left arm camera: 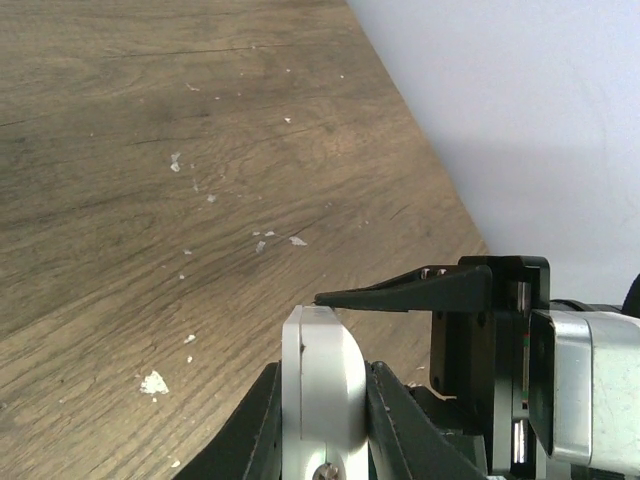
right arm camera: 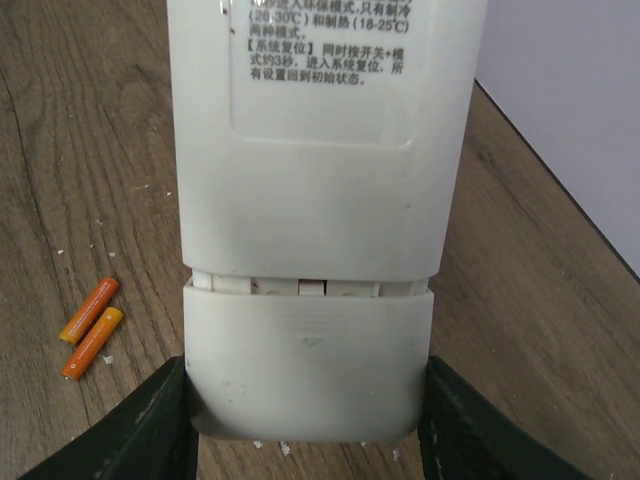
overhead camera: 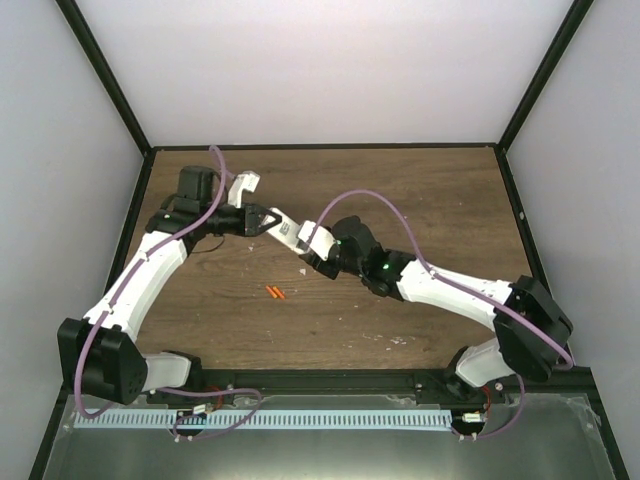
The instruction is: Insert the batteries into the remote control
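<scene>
Right gripper [right arm camera: 305, 405] has its black jaws closed narrowly on the sides of the cover [right arm camera: 308, 360], at the near end of the remote [right arm camera: 310, 180]. Left gripper [overhead camera: 262, 222] is clamped tight on the far end, so the remote hangs between the two arms above the table [right arm camera: 80, 150], label side up. A thin gap shows between cover and body, with small tabs in it.

Watching from here, I'd worry about the pull. If the cover sticks, the smooth plastic could slip or twist in the left's pinch. If it frees suddenly, it could jump out of the right's jaws.

The batteries [right arm camera: 90, 325] lie side by side on the table, left of the remote and clear of both arms. They are round and slick, so a dropped cover could send them rolling.

The remote is matte off-white plastic with rounded corners. The table is dark wood grain with pale flecks.
</scene>
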Controlling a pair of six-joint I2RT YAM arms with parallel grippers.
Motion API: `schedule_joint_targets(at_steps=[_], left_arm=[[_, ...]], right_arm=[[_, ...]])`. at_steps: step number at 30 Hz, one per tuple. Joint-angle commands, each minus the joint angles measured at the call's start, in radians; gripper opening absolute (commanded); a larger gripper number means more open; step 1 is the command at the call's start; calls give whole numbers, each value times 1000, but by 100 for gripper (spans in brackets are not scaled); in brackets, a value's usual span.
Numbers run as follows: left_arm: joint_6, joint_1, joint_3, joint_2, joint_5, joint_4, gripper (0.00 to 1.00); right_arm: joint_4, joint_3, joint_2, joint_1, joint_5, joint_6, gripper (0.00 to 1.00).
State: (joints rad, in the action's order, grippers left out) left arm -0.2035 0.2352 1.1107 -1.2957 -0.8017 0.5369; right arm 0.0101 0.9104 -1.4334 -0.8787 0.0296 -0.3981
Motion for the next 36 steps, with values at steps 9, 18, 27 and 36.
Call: schedule_joint_targets(at_steps=[9,18,27,36], left_arm=[[27,-18,39,7,191,-47,0],[-10,-24,48,1,191,-82,0],[29,-60,7,-6,75,-28,0],[-11,-63,-132,37,22,-52,0]], right_arm=[[-115,6,-52,4,13,31,35],[-89,-20,-74,10,25,55,35],[-228,22,-153,193,20,284,33],[-340,30,-178,264,62,421,37]])
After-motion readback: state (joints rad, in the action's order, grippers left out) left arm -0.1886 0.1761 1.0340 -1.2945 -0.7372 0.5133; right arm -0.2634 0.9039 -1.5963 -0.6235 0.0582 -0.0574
